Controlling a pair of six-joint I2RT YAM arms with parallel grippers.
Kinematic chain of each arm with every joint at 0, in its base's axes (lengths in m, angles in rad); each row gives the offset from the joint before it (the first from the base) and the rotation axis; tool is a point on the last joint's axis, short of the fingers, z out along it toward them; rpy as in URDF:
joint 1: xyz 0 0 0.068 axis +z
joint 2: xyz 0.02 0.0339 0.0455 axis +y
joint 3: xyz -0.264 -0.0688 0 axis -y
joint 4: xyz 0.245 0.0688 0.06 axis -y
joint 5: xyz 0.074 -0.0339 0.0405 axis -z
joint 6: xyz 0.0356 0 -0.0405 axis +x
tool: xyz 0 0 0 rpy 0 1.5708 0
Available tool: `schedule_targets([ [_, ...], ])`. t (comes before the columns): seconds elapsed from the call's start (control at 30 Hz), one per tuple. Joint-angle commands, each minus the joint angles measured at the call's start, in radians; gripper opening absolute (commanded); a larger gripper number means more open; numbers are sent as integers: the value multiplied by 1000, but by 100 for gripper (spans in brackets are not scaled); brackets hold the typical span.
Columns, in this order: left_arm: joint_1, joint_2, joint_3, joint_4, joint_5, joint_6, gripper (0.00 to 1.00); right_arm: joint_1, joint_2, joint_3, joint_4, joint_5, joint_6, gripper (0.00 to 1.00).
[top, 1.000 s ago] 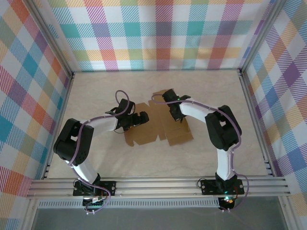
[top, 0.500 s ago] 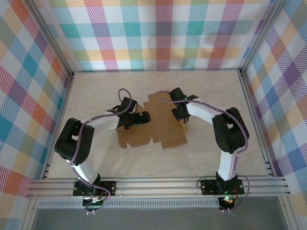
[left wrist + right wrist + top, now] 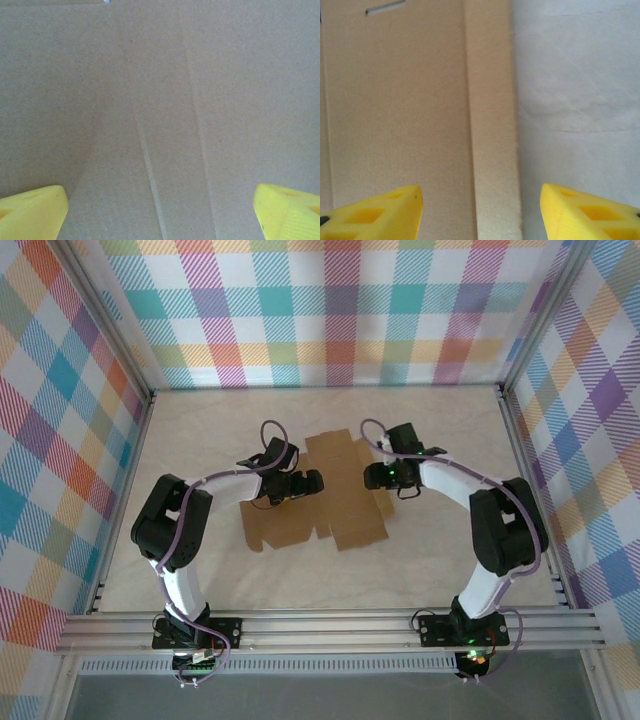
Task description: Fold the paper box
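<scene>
The paper box (image 3: pixel 345 512) is a flat brown cardboard sheet with flaps, lying mid-table. My left gripper (image 3: pixel 316 481) hovers over its left-centre, and my right gripper (image 3: pixel 368 477) is at its right edge. In the left wrist view, cardboard with crease lines (image 3: pixel 150 170) lies below the left gripper (image 3: pixel 160 212), whose yellow fingertips (image 3: pixel 32 212) stand wide apart with nothing held. In the right wrist view, the right gripper (image 3: pixel 481 215) is open, straddling the sheet's right border strip (image 3: pixel 492 150); a slot (image 3: pixel 385 7) shows at top left.
The beige table (image 3: pixel 220 425) stretches around the sheet, and bare table surface (image 3: pixel 575 100) lies right of the cardboard edge. Plaid walls (image 3: pixel 330 310) enclose three sides. An aluminium rail (image 3: pixel 330 625) with the arm bases runs along the near edge.
My right gripper has gone from shut to open and moved right and back to the sheet's right edge. The sheet shifted slightly left. My left arm stretched further over the sheet.
</scene>
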State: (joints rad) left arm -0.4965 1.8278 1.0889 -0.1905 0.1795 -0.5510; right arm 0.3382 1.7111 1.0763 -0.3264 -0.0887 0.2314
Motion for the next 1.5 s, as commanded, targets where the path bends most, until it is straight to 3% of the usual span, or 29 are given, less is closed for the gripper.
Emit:
schedule_targets([
  [0.0,-2,33,-42,-15,18,-35,96,-60,-13,-51,121,-192,84,63],
  [0.33,1,34,-50,-15,28,-36,95,-74,104,-47,167,-238,57,46],
  [0.73,1,17,-53,-17,29,-30,95,-74,100,-33,121,-188,22,0],
  [0.93,-1,-80,-72,52,-43,9,99,-62,77,17,11,-85,-41,0],
  [1.03,19,-100,-29,38,-84,46,100,-23,83,68,-52,28,-82,0],
  [1.2,91,-48,71,47,24,43,100,63,91,130,-95,278,-180,0],
  [1.47,133,-33,157,3,24,59,100,153,109,198,-100,664,-338,0],
])
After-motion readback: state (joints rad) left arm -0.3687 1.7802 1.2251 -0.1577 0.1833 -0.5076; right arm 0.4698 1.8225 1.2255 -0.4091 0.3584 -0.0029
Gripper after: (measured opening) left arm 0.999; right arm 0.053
